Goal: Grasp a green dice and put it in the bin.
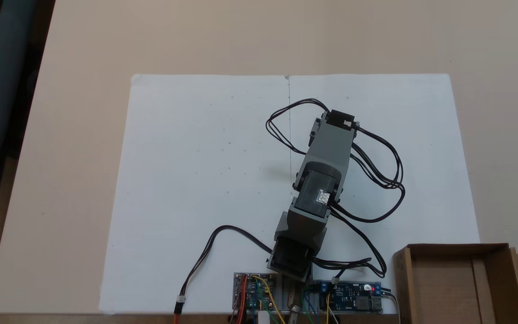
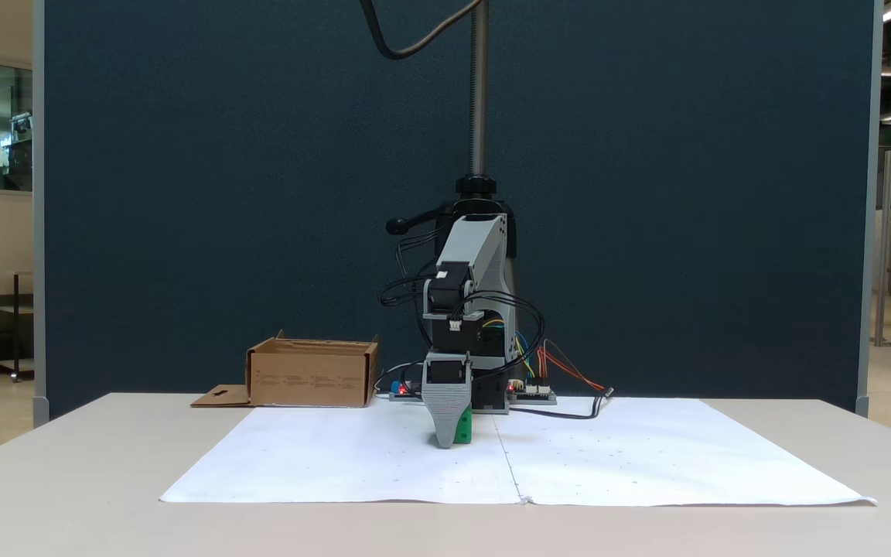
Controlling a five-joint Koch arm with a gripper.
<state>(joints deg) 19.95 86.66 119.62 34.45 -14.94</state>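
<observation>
Paper sheet (image 2: 646,464) nearest, on the table (image 2: 66,495); on it the gripper (image 2: 445,437) points straight down, tip at the sheet. Dice (image 2: 462,427) sits touching its right side in this fixed view; one jaw shows, so grip cannot be told. Bin (image 2: 310,377) stands well left by the arm's base, open path between.

My arm (image 2: 470,263) is grey with black motor blocks and black cables; my grey gripper (image 2: 445,437) shows a bright green dice (image 2: 462,427) at its tip. Under it lies white paper (image 1: 196,180) on a beige table (image 1: 83,135). Beside the paper's corner: plain brown cardboard bin (image 1: 452,274).
</observation>
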